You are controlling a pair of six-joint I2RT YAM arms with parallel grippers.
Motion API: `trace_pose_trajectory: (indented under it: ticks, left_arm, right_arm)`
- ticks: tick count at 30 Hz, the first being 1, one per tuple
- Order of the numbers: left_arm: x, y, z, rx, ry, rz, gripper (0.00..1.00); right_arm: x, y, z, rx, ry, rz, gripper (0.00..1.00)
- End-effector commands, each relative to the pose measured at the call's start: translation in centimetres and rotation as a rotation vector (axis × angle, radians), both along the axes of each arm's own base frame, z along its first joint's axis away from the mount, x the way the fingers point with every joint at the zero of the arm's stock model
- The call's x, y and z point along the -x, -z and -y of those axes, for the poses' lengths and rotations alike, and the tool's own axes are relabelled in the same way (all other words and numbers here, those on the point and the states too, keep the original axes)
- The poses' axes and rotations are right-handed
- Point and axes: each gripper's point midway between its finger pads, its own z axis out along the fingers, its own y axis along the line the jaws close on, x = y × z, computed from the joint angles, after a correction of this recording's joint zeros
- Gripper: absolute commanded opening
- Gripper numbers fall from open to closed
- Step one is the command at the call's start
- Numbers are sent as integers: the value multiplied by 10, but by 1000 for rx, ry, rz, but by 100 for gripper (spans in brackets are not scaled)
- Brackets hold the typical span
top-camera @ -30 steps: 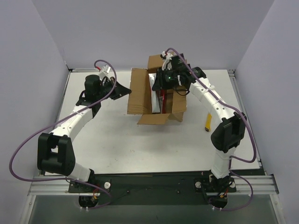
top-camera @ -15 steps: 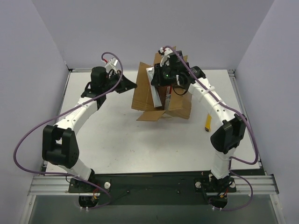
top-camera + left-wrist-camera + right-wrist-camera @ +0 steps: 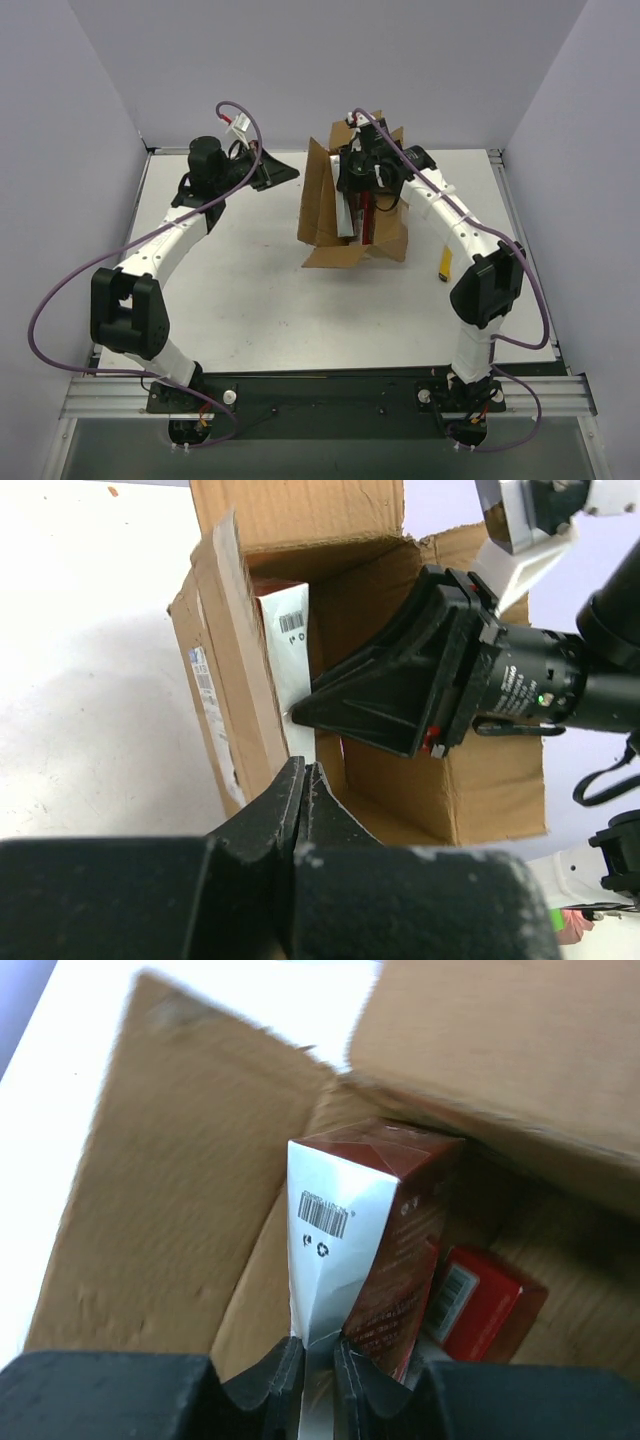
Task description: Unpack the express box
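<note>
The express box [image 3: 322, 205] is a brown carton with its flaps open, standing at the back middle of the table. My right gripper [image 3: 352, 190] reaches into it and is shut on the silver edge of a dark red and silver pack [image 3: 335, 1240]; the jaws [image 3: 318, 1348] pinch that edge. A second, brighter red pack [image 3: 482, 1302] lies deeper in the box. My left gripper [image 3: 290, 172] hovers just left of the box's left flap [image 3: 225, 670], shut and empty [image 3: 305, 772].
A small yellow object [image 3: 447, 262] lies on the table beside the right arm. Grey walls close in the table at the back and both sides. The right arm's cable loops over the box.
The box has shifted right and its left flap now stands up instead of lying flat. My left gripper has swung up and right toward the box. The right gripper stays on the pack.
</note>
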Motion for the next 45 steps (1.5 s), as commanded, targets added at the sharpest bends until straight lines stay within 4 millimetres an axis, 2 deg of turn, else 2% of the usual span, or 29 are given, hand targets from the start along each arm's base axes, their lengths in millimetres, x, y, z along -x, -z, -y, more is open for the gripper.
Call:
trace_pose_trajectory:
  ticks: [1, 4, 6, 8, 9, 12, 15, 17, 20, 25, 27, 30, 34, 40, 45]
  left_arm:
    - [7, -31, -4, 13, 9, 115, 0]
    - [12, -34, -5, -2, 13, 135, 0]
    - [14, -34, -6, -9, 13, 139, 0]
    - [14, -27, -7, -28, 7, 117, 0]
    - [12, -24, -8, -41, -10, 108, 5]
    - [11, -9, -13, -95, -42, 62, 36]
    - [12, 5, -14, -119, -48, 34, 45]
    - [16, 11, -12, -122, -35, 20, 47]
    - [21, 11, -8, -120, -5, 29, 47]
    - [22, 17, -2, -126, 23, 32, 49]
    - [21, 22, -1, -130, 24, 25, 51]
    - [18, 30, 3, -137, 22, 12, 54]
    - [17, 39, 18, -155, 47, -1, 59]
    - [17, 46, 44, -173, 98, -5, 70]
    - [15, 53, 62, -141, 134, -35, 72]
  right_arm:
    - [-2, -31, -3, -112, -23, 28, 0]
    - [10, -13, -6, -122, -59, -31, 0]
    - [16, 6, -3, -116, -54, -81, 0]
    - [21, 14, -4, -168, -52, -141, 0]
    - [25, 17, -5, -179, -61, -160, 0]
    - [39, 7, -20, -264, -163, -194, 0]
    - [55, 2, -31, -348, -247, -263, 0]
    - [59, 8, -27, -329, -253, -266, 0]
    - [44, 27, 6, -75, -179, -172, 0]
    - [16, 44, 53, 115, -65, -103, 0]
    - [10, 54, 60, 150, -104, -96, 0]
    - [7, 58, 56, 91, -143, -115, 0]
    - [3, 57, 54, 11, -158, -143, 0]
    - [-1, 59, 56, 5, -144, -148, 0]
    - [0, 61, 58, 10, -135, -153, 0]
